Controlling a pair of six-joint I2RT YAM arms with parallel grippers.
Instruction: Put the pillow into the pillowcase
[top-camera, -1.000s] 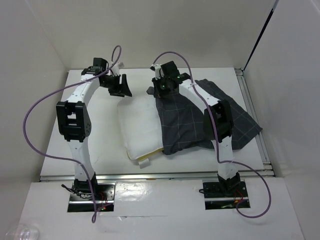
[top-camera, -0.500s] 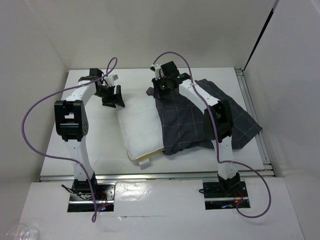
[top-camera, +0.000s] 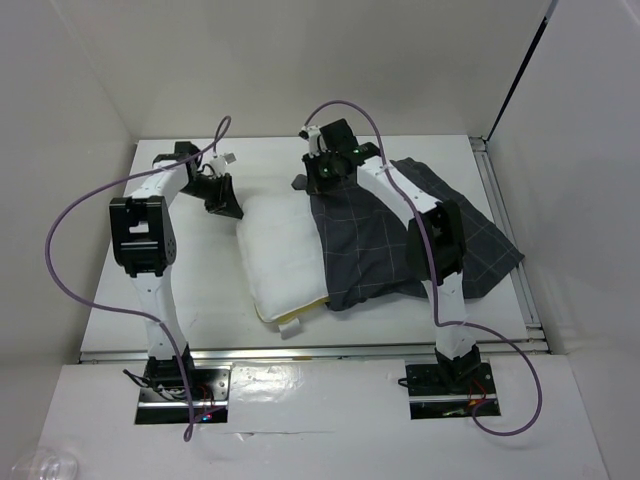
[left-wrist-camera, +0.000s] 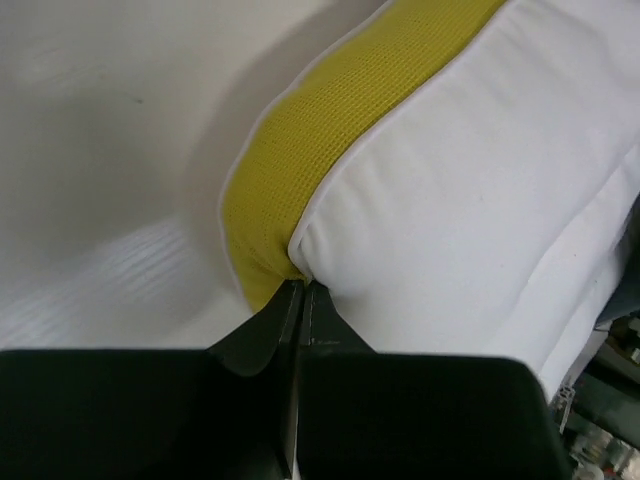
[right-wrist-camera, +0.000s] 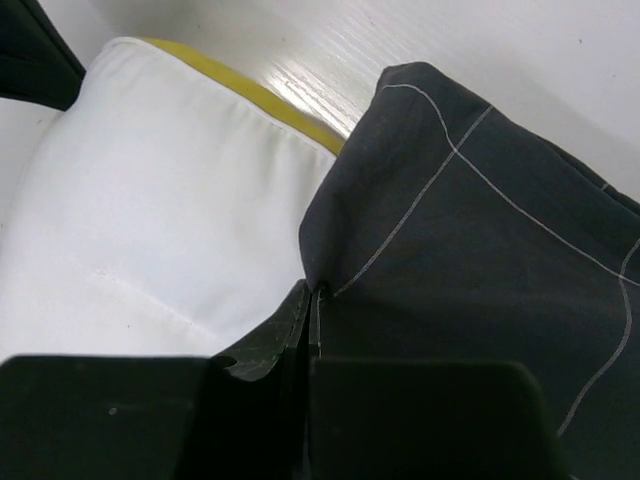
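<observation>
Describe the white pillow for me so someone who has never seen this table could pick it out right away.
On the white table, look between the two robot arms. The soft white rectangular pillow lies there, its right side covered by the dark charcoal checked fabric pillowcase. Only it is puffy white with a yellow mesh band along its edge.
</observation>
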